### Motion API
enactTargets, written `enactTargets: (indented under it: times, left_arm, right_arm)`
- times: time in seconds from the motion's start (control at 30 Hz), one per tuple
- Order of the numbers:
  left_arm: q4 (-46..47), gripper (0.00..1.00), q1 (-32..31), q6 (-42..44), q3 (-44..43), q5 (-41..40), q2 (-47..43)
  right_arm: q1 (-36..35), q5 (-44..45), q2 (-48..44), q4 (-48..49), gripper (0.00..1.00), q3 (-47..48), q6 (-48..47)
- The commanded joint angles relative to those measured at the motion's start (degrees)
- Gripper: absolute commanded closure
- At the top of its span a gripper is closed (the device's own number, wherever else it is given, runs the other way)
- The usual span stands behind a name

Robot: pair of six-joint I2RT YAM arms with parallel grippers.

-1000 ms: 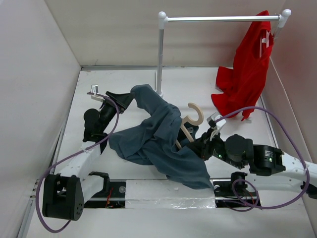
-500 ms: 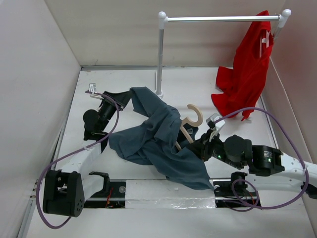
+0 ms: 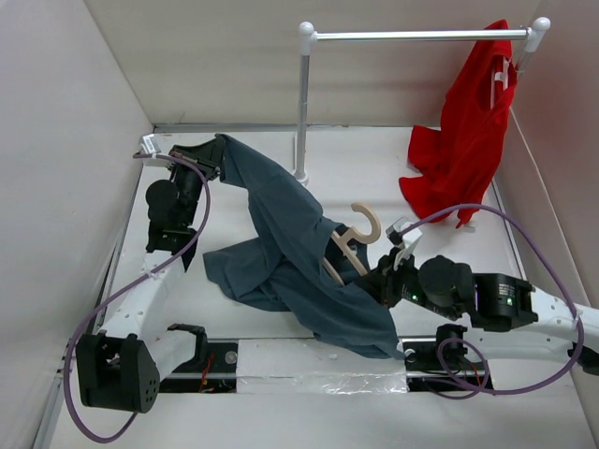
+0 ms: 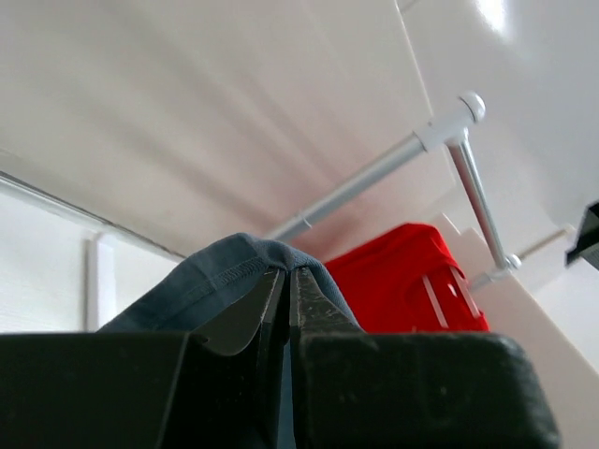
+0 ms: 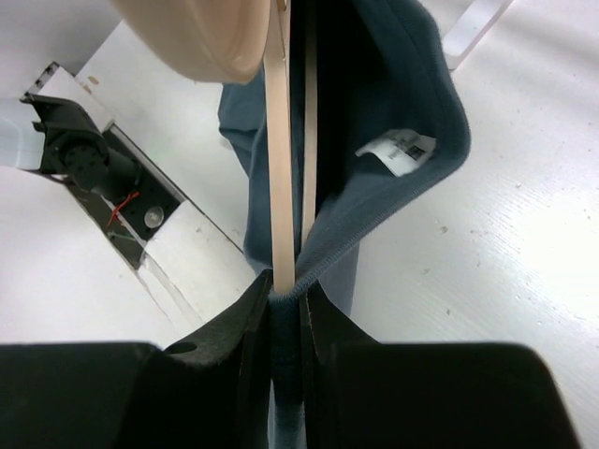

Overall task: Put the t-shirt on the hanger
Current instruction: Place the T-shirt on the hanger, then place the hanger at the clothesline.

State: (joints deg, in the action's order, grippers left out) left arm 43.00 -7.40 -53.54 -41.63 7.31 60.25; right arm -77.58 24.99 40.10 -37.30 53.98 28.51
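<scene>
1. White table [image 3: 374, 159] boxed in by white walls, that's the whole stage. The blue-grey t-shirt [image 3: 281, 234] sprawls across the middle of the overhead view. One end is drawn up to the upper left and the rest is bunched low in the centre.
2. The cream hanger [image 3: 360, 227] sits centre-right. Its hook pokes out above the fabric and its arms are partly buried in the shirt.
3. The right gripper [image 3: 370, 276] is just below the hook. In its wrist view the jaws are clamped tight on the hanger's thin bar, with a fold of the neck edge pinched in too. The label [image 5: 398, 148] shows just inside the collar.
4. The left gripper [image 3: 213, 150] is in the upper left, jaws pinched shut on a stitched edge of the shirt.
5. What changed: over the last second the left arm hauled its edge up from nearer the middle and out toward the upper-left corner. The shirt is now pulled into a long band running away from the hanger, which barely budged.
6. My read is that it's stretching the shirt open so the hanger can feed in. It doesn't look seated yet. I can't tell if either hanger arm is inside a shoulder.
7. Further out, a metal rail [image 3: 421, 36] runs along the top, with a red garment [image 3: 468, 131] hanging from its right end, well apart from the action.
</scene>
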Motion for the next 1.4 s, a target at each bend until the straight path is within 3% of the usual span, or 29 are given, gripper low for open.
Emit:
enactTargets:
  times: [0.0,0.23,0.47,0.57,0.67,0.77,0.93,1.03,1.17,1.23,1.37]
  left_arm:
    - [-2.48,1.0,0.28,3.53,-3.46,-5.63,-0.83]
    - [-4.6,1.0,0.28,3.71,-6.8,-6.7,-2.5]
    - [-5.21,1.0,-1.29,4.75,-4.79,-4.58,-5.4]
    - [-6.18,0.82,-2.09,5.64,-1.46,-3.19,-6.72]
    - [-4.69,0.71,-2.62,6.52,4.94,-0.73,-10.49]
    - [-3.27,0.7,-2.62,7.82,9.09,2.52,-13.84]
    - [-7.4,0.77,-2.62,10.03,10.86,7.8,-17.35]
    - [-11.36,0.77,-4.02,12.49,10.78,6.67,-17.8]
    - [-15.13,0.76,-13.58,19.58,9.3,0.35,-14.91]
    - [-18.39,0.76,-21.32,22.15,9.19,-5.42,-13.67]
    - [-18.4,0.75,-27.05,24.36,13.31,-7.85,-14.37]
  right_arm:
    - [0.24,-1.52,-1.42,-0.57,1.0,5.52,-1.61]
    - [0.24,2.33,-0.02,-2.51,1.0,24.46,-8.28]
    - [0.24,6.38,6.22,-1.9,1.0,34.35,-13.74]
    - [0.24,10.77,8.32,-5.67,1.0,35.49,-12.0]
    - [1.37,14.99,9.64,-11.2,1.0,35.85,-9.1]
    - [4.71,15.61,10.0,-13.15,1.0,34.18,-8.3]
    - [19.37,11.15,14.9,-10.96,1.0,34.0,-11.89]
    - [30.27,4.99,20.18,-7.71,1.0,37.16,-15.41]
    - [41.87,3.75,27.81,-5.94,1.0,44.27,-17.35]
    - [46.62,1.05,30.47,-4.63,1.0,47.88,-18.14]
    - [57.86,-4.33,36.35,-2.08,1.0,51.84,-18.49]
